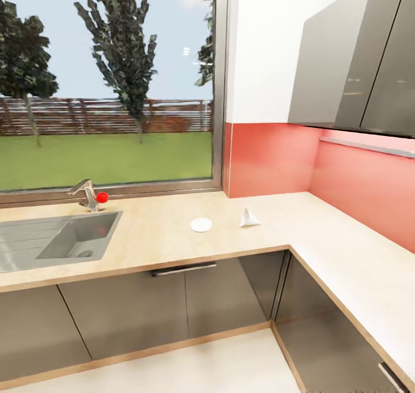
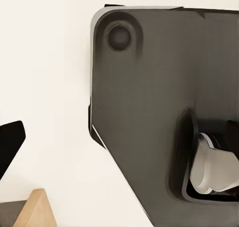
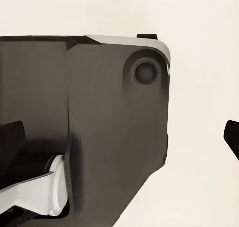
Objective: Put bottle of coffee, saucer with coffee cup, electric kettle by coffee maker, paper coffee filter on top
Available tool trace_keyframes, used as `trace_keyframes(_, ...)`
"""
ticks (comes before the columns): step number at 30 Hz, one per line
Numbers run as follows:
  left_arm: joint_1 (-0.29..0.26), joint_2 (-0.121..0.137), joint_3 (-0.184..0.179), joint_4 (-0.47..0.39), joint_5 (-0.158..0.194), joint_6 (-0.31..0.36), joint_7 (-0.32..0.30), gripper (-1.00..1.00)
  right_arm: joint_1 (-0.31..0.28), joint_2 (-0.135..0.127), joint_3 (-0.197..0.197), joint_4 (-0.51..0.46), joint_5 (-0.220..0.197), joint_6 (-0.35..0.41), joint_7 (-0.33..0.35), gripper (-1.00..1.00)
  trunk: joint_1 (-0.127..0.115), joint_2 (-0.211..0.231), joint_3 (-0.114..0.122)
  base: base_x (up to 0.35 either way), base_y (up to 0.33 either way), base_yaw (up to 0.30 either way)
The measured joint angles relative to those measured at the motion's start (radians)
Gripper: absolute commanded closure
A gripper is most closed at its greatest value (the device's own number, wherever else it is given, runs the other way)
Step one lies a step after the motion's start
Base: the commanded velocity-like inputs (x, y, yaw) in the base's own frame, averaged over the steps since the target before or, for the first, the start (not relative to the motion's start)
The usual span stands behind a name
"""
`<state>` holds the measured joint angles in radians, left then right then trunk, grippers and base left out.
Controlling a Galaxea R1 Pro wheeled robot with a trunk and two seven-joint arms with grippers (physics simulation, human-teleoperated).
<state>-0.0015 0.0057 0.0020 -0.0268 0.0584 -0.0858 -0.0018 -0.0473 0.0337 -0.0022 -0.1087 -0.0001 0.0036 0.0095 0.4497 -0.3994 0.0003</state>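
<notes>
Facing counter [image 1: 173, 237] corner. Saucer [image 1: 200, 225] and filter [image 1: 249, 218] lie near each other, apart, right of sink [image 1: 63, 237]. Nothing staged yet by my judgement. My claws' state: open and empty.

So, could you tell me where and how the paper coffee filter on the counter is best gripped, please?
Probably by its raised point. The paper coffee filter sits as a small white cone, tip upward, on the kitchen countertop right of the saucer. Coming from above, a gripper could pinch the thin wall near the tip.
</notes>
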Motion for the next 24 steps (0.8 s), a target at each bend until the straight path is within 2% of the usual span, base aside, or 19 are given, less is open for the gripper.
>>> trace_keyframes(12, 0.0, 0.0, 0.0, 0.0, 0.001, 0.0, 0.002, -1.0, 0.0, 0.001, 0.004, 0.0, 0.001, 0.0, 0.0, -1.0, 0.0, 0.0, 0.0, 0.0, 0.0, -0.252)
trace_keyframes(24, 0.0, 0.0, 0.0, 0.0, 0.001, 0.0, 0.003, -1.0, 0.0, 0.002, 0.004, 0.0, 0.001, 0.0, 0.0, -1.0, 0.0, 0.0, 0.0, 0.0, 0.0, -0.032)
